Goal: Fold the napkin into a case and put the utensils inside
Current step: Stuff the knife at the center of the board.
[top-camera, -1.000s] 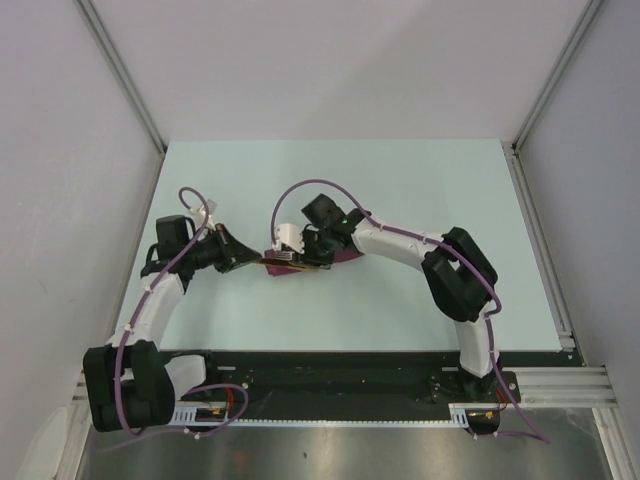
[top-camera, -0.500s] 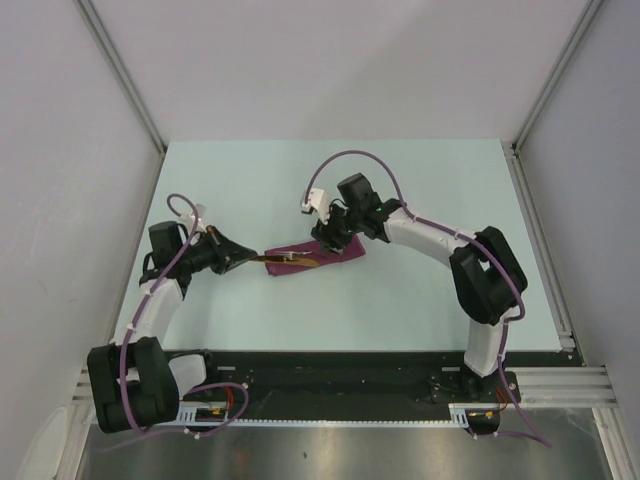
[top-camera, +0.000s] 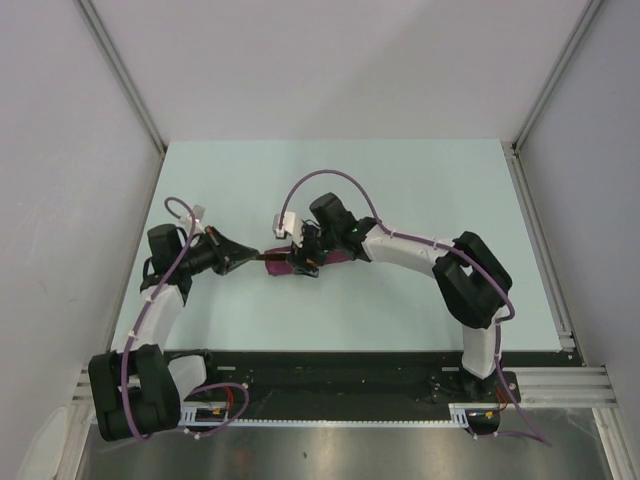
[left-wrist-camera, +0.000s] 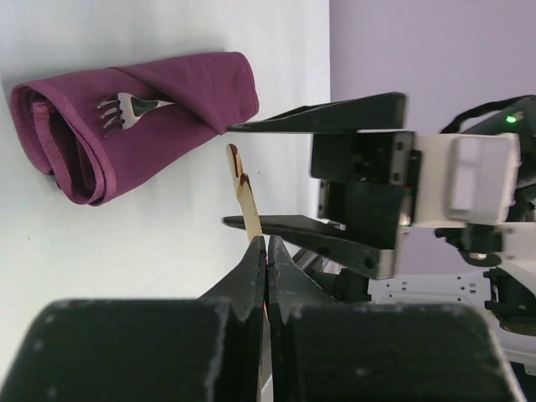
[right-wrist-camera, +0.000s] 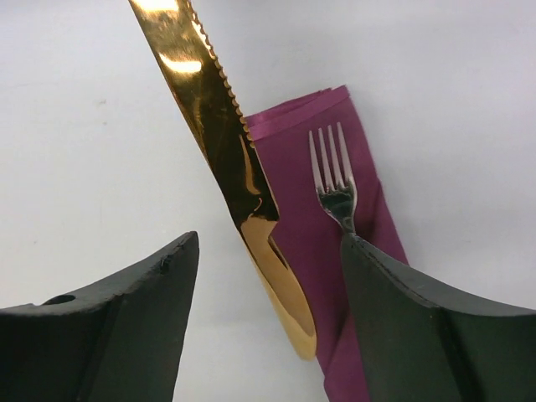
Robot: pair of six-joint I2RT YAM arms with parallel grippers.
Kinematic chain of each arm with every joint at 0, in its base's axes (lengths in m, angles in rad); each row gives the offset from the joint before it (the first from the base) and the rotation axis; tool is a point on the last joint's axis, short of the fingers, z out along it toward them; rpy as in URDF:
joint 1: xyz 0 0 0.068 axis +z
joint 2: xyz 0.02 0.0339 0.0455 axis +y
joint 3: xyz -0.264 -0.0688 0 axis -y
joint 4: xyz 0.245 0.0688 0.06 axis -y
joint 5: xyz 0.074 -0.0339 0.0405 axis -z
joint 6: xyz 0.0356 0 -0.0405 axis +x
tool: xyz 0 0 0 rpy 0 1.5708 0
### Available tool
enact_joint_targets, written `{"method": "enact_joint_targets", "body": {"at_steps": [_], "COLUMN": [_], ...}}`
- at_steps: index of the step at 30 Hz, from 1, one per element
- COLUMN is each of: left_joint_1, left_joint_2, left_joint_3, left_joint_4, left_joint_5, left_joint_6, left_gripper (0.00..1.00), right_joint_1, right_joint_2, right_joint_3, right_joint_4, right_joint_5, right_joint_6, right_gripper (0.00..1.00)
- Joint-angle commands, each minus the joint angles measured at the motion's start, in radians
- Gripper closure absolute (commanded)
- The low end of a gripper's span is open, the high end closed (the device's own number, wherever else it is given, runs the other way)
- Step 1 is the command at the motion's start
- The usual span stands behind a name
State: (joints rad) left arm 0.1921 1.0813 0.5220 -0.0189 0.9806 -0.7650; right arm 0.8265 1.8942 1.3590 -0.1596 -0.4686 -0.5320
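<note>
The case (left-wrist-camera: 134, 126), a folded oblong of plum cloth, lies flat on the pale surface (top-camera: 420, 190), about midway between the two arms. A silver fork (right-wrist-camera: 333, 180) rests on it. The tines lie bare on the cloth at one end of the case, and the handle runs under a fold.

The left gripper (left-wrist-camera: 265, 251) is pressed together on one end of a golden knife (right-wrist-camera: 226, 167) and holds it out toward the case. The knife has a serrated edge. Its free end reaches the long side of the case, just beside the fork. Whether it touches the cloth cannot be told.

The right gripper (right-wrist-camera: 268, 243) hangs over the case with its fingers (right-wrist-camera: 126, 318) spread wide. One finger is on each side of the knife and neither touches it. One of them also covers the neck of the fork, and the right gripper holds nothing.
</note>
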Motion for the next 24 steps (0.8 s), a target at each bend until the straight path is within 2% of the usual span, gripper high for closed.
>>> {"method": "enact_joint_targets", "body": {"at_steps": [1,4,5,7,8,11,12,13,14,15,17,18,19,24], "left_joint_1": [0.009,0.009,0.009,0.009,0.007,0.009,0.007,0.009,0.009,0.009,0.009,0.009,0.009,0.007], "left_joint_2": [-0.031,-0.035,-0.037,-0.04,-0.043,-0.046,-0.041,-0.038,-0.034,-0.034,-0.046,-0.05,-0.053,-0.046], "left_joint_3": [-0.011,-0.019,-0.022,-0.037,-0.042,-0.027,0.01,0.035,0.061,0.093,0.108,0.108,0.108,0.099], "left_joint_4": [0.105,0.12,0.126,0.158,0.163,0.128,0.046,-0.023,-0.086,-0.128,-0.196,-0.205,-0.207,-0.216], "left_joint_5": [0.069,0.07,0.073,0.079,0.076,0.072,0.064,0.05,0.032,0.011,-0.014,-0.034,-0.037,-0.023], "left_joint_6": [-0.074,-0.089,-0.095,-0.122,-0.125,-0.087,-0.013,0.037,0.09,0.149,0.176,0.179,0.179,0.196], "left_gripper": [1.0,1.0,1.0,1.0,1.0,1.0,0.99,0.91,0.76,0.71,0.59,0.46,0.43,0.47], "right_joint_1": [0.005,0.02,0.025,0.028,0.029,0.042,0.048,0.049,0.052,0.054,0.049,0.046,0.04,0.037], "right_joint_2": [0.049,0.059,0.068,0.074,0.081,0.089,0.092,0.095,0.098,0.104,0.105,0.103,0.106,0.152], "right_joint_3": [0.052,0.049,0.058,0.075,0.101,0.143,0.169,0.179,0.193,0.212,0.221,0.229,0.232,0.305], "right_joint_4": [0.02,0.048,0.048,0.043,0.032,-0.038,-0.079,-0.101,-0.122,-0.159,-0.182,-0.192,-0.202,-0.322], "right_joint_5": [-0.007,0.056,0.067,0.079,0.082,0.096,0.103,0.116,0.137,0.14,0.14,0.128,0.113,0.056], "right_joint_6": [-0.01,-0.016,-0.019,-0.023,-0.028,-0.074,-0.088,-0.126,-0.144,-0.16,-0.19,-0.206,-0.22,-0.318], "right_gripper": [0.28,0.34,0.46,0.61,0.78,1.0,1.0,1.0,1.0,1.0,1.0,1.0,1.0,1.0]}}
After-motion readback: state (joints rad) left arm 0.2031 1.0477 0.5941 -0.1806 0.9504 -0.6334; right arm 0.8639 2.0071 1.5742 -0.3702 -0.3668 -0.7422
